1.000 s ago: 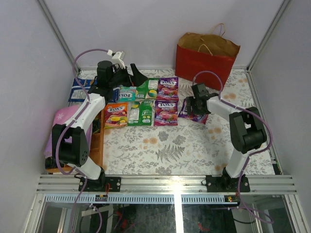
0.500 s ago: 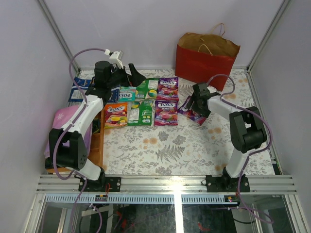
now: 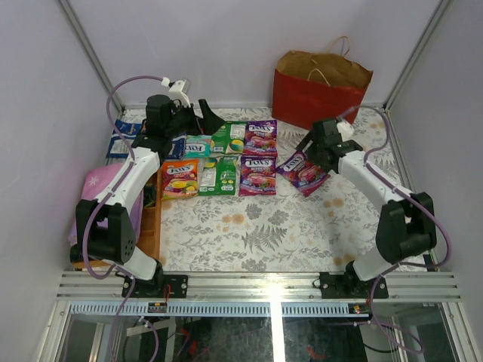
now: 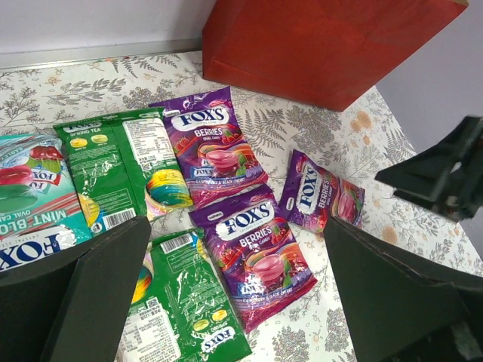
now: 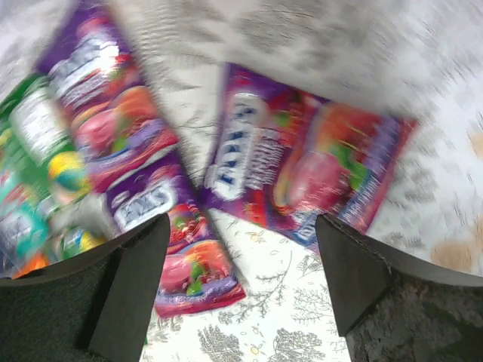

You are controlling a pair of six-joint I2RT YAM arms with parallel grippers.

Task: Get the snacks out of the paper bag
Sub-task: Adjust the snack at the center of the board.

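One purple packet lies flat just right of the other packets, its long axis slanted. It is below the right gripper, whose fingers are spread and empty. The paper bag stands just behind, mouth up, nearer this arm. The left gripper, also spread, hovers over the rows.

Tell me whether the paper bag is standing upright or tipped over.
Upright. The red paper bag stands on its base at the far side, its crumpled brown-lined mouth open and facing up.
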